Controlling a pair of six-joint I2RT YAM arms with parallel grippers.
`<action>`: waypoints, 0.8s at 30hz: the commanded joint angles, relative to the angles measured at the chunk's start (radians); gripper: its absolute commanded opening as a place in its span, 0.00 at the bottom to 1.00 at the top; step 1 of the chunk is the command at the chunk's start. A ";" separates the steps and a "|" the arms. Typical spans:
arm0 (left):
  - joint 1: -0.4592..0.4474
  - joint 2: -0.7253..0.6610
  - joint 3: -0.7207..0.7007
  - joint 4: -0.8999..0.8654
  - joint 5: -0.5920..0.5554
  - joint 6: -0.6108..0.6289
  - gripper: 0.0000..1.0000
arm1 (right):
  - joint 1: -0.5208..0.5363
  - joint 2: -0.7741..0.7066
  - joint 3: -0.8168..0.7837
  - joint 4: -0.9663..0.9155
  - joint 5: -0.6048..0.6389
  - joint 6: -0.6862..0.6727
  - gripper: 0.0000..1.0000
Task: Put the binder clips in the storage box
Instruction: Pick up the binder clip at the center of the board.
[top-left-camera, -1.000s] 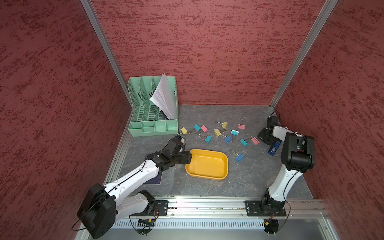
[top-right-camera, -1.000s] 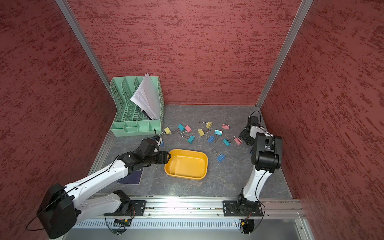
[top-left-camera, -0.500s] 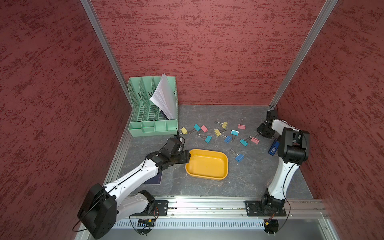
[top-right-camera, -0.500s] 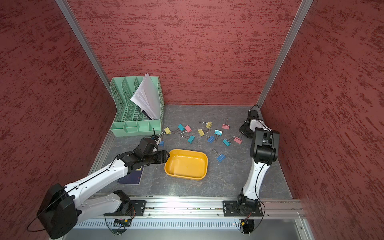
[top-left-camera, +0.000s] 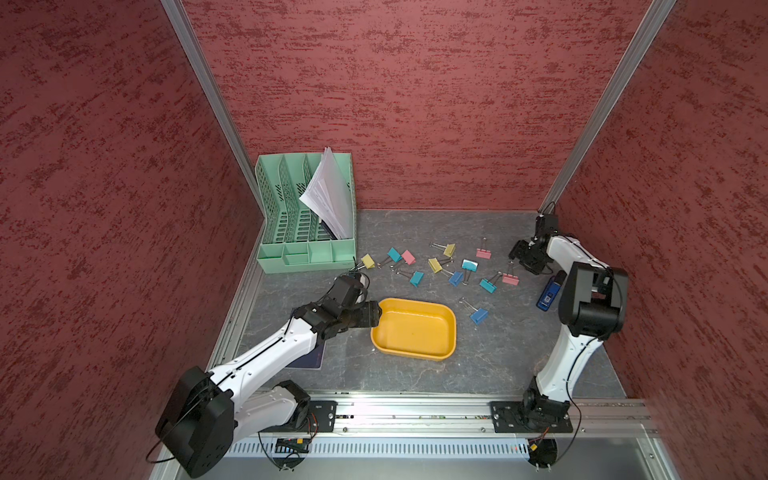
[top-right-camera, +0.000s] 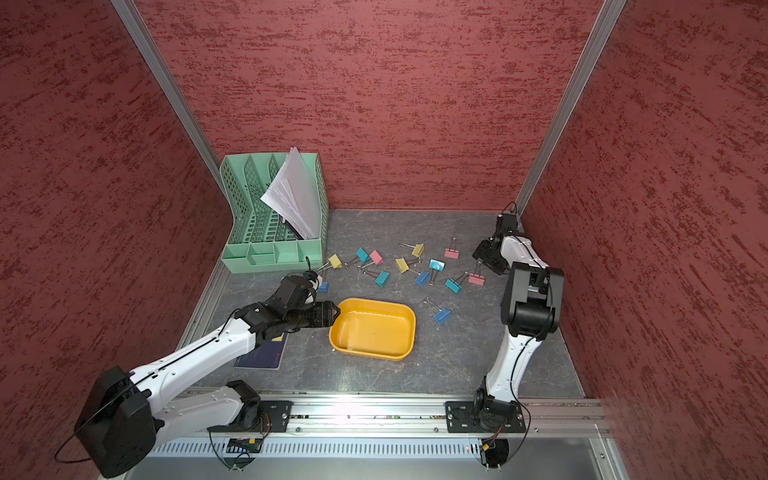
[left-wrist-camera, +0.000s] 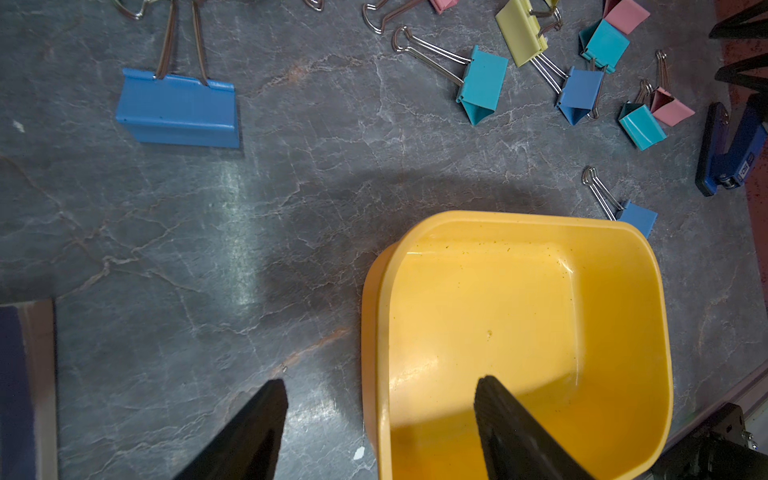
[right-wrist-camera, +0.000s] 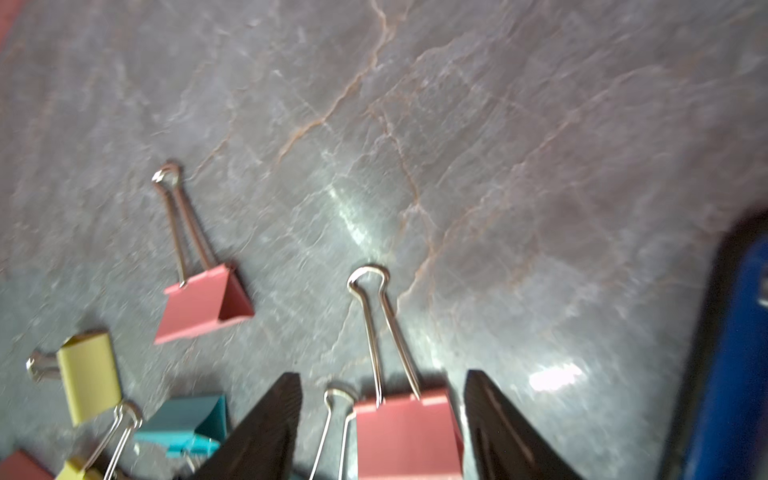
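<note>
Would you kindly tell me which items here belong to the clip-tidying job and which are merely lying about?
Belongs to the job:
- binder clips, scattered, none boxed yet
- yellow storage box, empty

Just lying about:
- mint-green file organizer
- papers standing in it
- blue stapler
- dark blue notebook

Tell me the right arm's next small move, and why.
Probably close the right tool on the pink clip, lowering a little first if needed: the right wrist view shows the tool open astride that clip, and the box holds nothing yet.
</note>
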 joint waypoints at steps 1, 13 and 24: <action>0.004 -0.031 -0.015 0.015 0.012 0.005 0.76 | 0.007 -0.092 -0.094 0.033 -0.031 -0.024 0.73; 0.000 -0.016 -0.029 0.048 0.023 0.005 0.78 | 0.058 -0.010 -0.100 0.017 0.017 -0.067 0.74; -0.040 0.037 -0.023 0.083 0.033 0.016 0.78 | 0.086 -0.052 -0.171 0.012 0.093 -0.087 0.74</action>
